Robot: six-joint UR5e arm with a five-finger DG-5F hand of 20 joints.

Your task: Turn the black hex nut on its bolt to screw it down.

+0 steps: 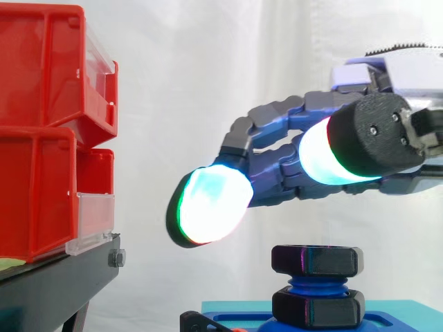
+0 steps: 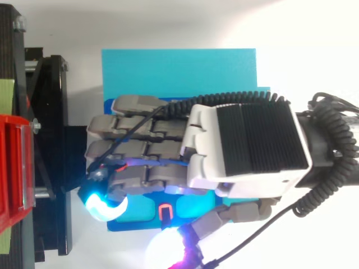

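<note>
The robot's hand (image 1: 277,121) reaches in from the right of the side view, level with the upper part of the scene. Its palm faces down and its jointed grey fingers arch out to the left and then bend downward. The fingers (image 1: 208,206) are curled into a loose claw and hold nothing. One glowing white-cyan pad hangs to the upper left of the nut, and the thumb's pad lies further right, pointing left. Both are clear of the nut, with open air beneath them. In the top view the back of the hand (image 2: 247,145) lies across the flat bright-blue base plate (image 2: 179,67), fingers pointing left towards the black metal stand (image 2: 50,140).

The black hex nut (image 1: 316,261) sits directly below the hand, on the upper end of a blue threaded plastic bolt (image 1: 318,285). The bolt stands upright on the plate with its long axis vertical. The nut lies level, its flat sides facing outward. A short band of blue thread shows between it and a second black hex piece (image 1: 318,308) at the bolt's foot.

Stacked red plastic bins (image 1: 41,69) stand on the stand at the left, well apart from the bolt.
</note>
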